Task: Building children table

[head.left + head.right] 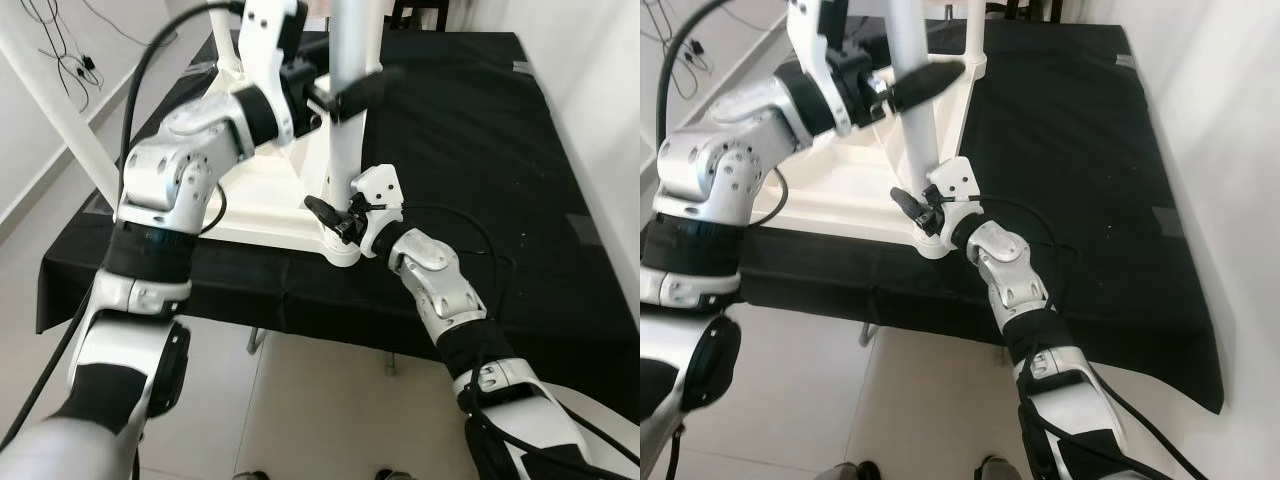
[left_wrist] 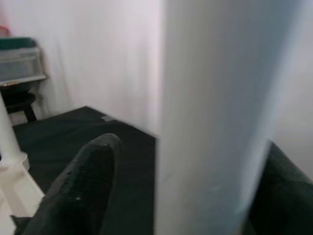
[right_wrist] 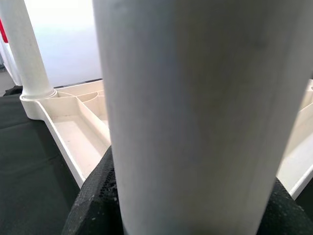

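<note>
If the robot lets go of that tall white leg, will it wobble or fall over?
Probably not straight away: the white leg stands upright in the corner socket of the upturned tabletop. It looks stiff, smooth plastic, so it could slip between fingers. The left gripper clasps it high up and the right gripper near its base. If loosely seated, it might tip.

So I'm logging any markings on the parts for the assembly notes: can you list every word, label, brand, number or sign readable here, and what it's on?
None: no readable text anywhere.
White table leg, gripped by the left gripper and right gripper: plain.
Upturned white tabletop: bare plastic, no label.
Black cloth: a few pale tape patches, nothing written.
</note>
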Robot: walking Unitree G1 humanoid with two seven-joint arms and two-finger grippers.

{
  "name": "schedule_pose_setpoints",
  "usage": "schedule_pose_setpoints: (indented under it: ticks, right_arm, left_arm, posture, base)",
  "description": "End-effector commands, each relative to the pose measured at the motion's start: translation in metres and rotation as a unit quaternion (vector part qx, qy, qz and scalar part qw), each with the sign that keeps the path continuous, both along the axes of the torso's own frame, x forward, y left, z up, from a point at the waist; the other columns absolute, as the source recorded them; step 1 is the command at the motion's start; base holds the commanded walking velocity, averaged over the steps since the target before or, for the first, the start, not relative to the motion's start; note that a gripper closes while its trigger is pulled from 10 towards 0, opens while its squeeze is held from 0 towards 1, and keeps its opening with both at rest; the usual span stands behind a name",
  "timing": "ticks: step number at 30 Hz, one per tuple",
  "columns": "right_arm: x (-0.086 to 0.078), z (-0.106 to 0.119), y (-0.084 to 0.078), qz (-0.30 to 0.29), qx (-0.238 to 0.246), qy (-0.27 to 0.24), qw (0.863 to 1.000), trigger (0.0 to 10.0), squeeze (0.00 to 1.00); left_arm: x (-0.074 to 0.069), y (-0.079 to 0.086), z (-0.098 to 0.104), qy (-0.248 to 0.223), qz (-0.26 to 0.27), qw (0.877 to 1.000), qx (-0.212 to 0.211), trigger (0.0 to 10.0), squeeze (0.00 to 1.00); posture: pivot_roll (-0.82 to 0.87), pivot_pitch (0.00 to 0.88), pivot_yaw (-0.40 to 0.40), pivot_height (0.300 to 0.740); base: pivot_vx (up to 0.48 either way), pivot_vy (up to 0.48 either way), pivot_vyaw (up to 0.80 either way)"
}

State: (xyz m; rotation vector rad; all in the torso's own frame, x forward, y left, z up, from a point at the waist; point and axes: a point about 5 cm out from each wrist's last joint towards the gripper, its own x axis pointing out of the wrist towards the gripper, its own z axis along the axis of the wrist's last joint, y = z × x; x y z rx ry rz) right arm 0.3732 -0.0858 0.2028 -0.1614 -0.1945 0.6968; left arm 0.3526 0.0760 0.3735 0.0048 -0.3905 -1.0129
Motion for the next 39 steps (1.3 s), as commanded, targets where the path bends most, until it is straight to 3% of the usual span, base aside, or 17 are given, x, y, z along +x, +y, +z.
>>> schedule_pose_setpoints:
  ticks: [1, 13, 14, 15, 16, 23, 27, 28, 29, 39]
  right_arm:
    - [-0.006, -0.016, 0.011, 0.027, -0.016, 0.031, 0.999, 10.0, 0.0]
    - [-0.002, -0.016, 0.006, 0.019, -0.026, 0.034, 0.999, 10.0, 0.0]
    - [-0.002, -0.016, 0.005, 0.024, -0.023, 0.04, 0.999, 10.0, 0.6]
    - [-0.002, -0.016, 0.005, 0.024, -0.023, 0.04, 0.999, 10.0, 0.6]
    - [-0.002, -0.014, 0.004, 0.047, -0.017, 0.053, 0.997, 10.0, 1.0]
    - [0.0, 0.001, -0.002, 0.112, -0.032, 0.037, 0.992, 10.0, 1.0]
    - [0.004, 0.02, -0.007, 0.176, -0.044, 0.029, 0.983, 10.0, 1.0]
    - [0.006, 0.027, -0.008, 0.193, -0.052, 0.02, 0.98, 10.0, 0.91]
    - [0.01, 0.041, -0.009, 0.216, -0.065, 0.014, 0.974, 10.0, 0.0]
    - [0.015, 0.065, 0.004, 0.263, -0.095, 0.015, 0.96, 10.0, 0.0]
  left_arm:
    - [0.003, -0.001, -0.001, -0.003, 0.0, 1.0, 0.009, 0.0, 0.0]
    - [-0.001, -0.01, -0.005, -0.008, -0.019, 1.0, 0.017, 0.0, 0.0]
    - [-0.001, -0.01, -0.006, -0.007, -0.021, 1.0, 0.016, 0.0, 0.0]
    - [-0.001, -0.01, -0.006, -0.007, -0.021, 1.0, 0.016, 0.0, 0.0]
    - [-0.002, -0.01, -0.008, -0.007, -0.026, 1.0, 0.016, 0.0, 0.0]
    - [-0.004, -0.01, -0.011, -0.005, -0.03, 0.999, 0.013, 0.0, 0.0]
    - [-0.006, -0.01, -0.011, -0.004, -0.03, 1.0, 0.009, 0.0, 0.0]
    - [-0.006, -0.009, -0.011, -0.004, -0.029, 1.0, 0.008, 0.0, 0.0]
    - [-0.008, -0.009, -0.01, -0.005, -0.029, 1.0, 0.005, 0.0, 0.0]
    - [-0.011, -0.01, -0.01, -0.004, -0.028, 1.0, 0.003, 0.0, 0.0]
  posture:
    - [-0.02, 0.149, 0.046, 0.74]
    - [0.0, 0.157, 0.035, 0.74]
    - [0.0, 0.157, 0.034, 0.74]
    - [0.0, 0.157, 0.034, 0.74]
    - [0.0, 0.16, 0.03, 0.74]
    - [0.0, 0.165, 0.025, 0.74]
    - [0.0, 0.172, 0.014, 0.74]
    - [0.0, 0.174, 0.013, 0.74]
    - [0.0, 0.178, 0.009, 0.74]
    - [0.0, 0.196, -0.001, 0.74]
  base:
    - [0.0, 0.0, 0.0]
    - [0.0, 0.0, 0.0]
    - [0.0, 0.0, 0.0]
    - [0.0, 0.0, 0.0]
    - [0.0, 0.0, 0.0]
    - [0.0, 0.0, 0.0]
    - [0.0, 0.0, 0.0]
    - [0.0, 0.0, 0.0]
    - [0.0, 0.0, 0.0]
    - [0.0, 0.0, 0.0]
